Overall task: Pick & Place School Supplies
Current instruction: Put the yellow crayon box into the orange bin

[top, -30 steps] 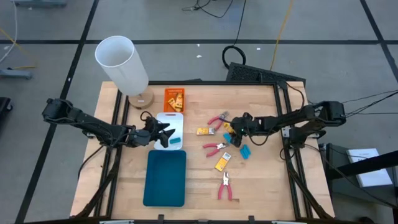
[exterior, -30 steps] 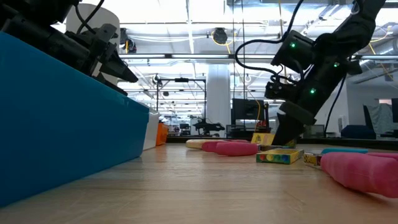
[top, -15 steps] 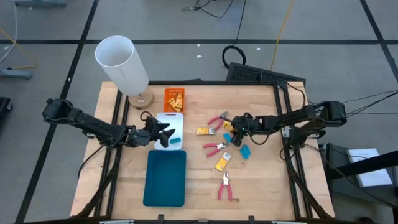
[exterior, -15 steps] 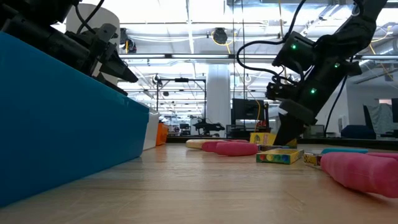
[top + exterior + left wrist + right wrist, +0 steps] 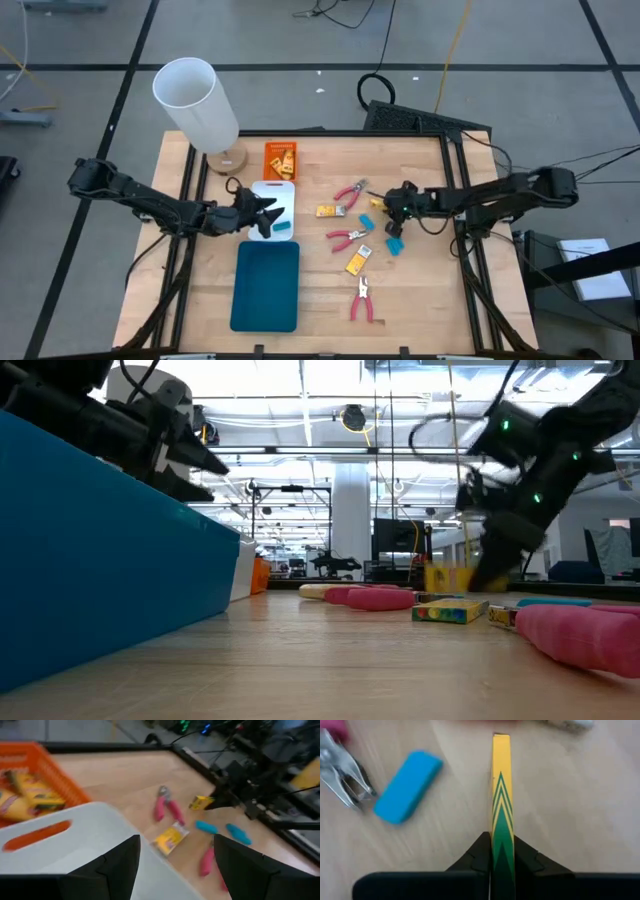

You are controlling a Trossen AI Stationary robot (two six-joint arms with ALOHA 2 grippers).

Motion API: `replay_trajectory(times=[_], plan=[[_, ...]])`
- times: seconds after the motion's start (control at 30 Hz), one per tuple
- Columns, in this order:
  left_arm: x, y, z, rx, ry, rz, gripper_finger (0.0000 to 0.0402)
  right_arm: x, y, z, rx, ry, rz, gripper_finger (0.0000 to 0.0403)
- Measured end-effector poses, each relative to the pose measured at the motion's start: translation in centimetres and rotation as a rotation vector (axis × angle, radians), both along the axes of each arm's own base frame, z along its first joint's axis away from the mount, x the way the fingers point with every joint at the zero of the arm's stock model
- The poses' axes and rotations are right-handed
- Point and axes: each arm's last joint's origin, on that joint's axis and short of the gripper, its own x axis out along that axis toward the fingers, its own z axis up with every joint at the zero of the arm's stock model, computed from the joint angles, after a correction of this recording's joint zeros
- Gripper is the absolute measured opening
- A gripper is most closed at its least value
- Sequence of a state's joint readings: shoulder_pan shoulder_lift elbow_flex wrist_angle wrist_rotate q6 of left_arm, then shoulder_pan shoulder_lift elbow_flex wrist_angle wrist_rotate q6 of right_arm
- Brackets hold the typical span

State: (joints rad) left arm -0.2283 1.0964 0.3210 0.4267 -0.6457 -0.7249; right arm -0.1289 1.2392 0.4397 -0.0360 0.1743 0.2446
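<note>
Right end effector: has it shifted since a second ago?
Yes. In the high view the right end effector, shut on a yellow-and-green packet, has drawn away from the red-handled pliers, toward the table's right edge.

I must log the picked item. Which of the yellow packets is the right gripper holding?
The one standing on edge between the right gripper's fingers, the held yellow-green packet; the other packets lie flat on the table or are in the orange basket.

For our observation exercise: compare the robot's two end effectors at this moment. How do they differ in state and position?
1. The right end effector is shut on a yellow-and-green packet; the left end effector is open and holds nothing.
2. The right one is among the loose supplies on the wooden table; the left one is over the white tray.

Both are dark two-finger grippers.
</note>
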Motion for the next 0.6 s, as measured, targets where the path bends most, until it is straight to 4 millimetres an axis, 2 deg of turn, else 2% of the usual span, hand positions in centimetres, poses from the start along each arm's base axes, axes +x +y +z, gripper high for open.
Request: replay_trajectory(times=[0.13, 0.3, 0.47, 0.6], plan=[[0.3, -0.2, 0.9, 0.049, -0.064, -0.056, 0.0255, 0.3, 0.0, 2.5, -0.028, -0.183, 0.006, 0.0037], [0.6, -0.2, 1.8, 0.112, -0.124, -0.11, 0.0255, 0.7, 0.3, 4.2, -0.034, -0.337, 0.081, 0.0025], [1.3, 0.2, 2.1, 0.154, -0.113, -0.132, 0.0255, 1.7, 1.9, 5.4, -0.046, -0.484, 0.217, 0.0028], [2.9, -0.1, 2.1, 0.24, -0.049, -0.153, 0.0255, 2.7, 3.3, 5.5, -0.058, -0.564, 0.289, 0.003]])
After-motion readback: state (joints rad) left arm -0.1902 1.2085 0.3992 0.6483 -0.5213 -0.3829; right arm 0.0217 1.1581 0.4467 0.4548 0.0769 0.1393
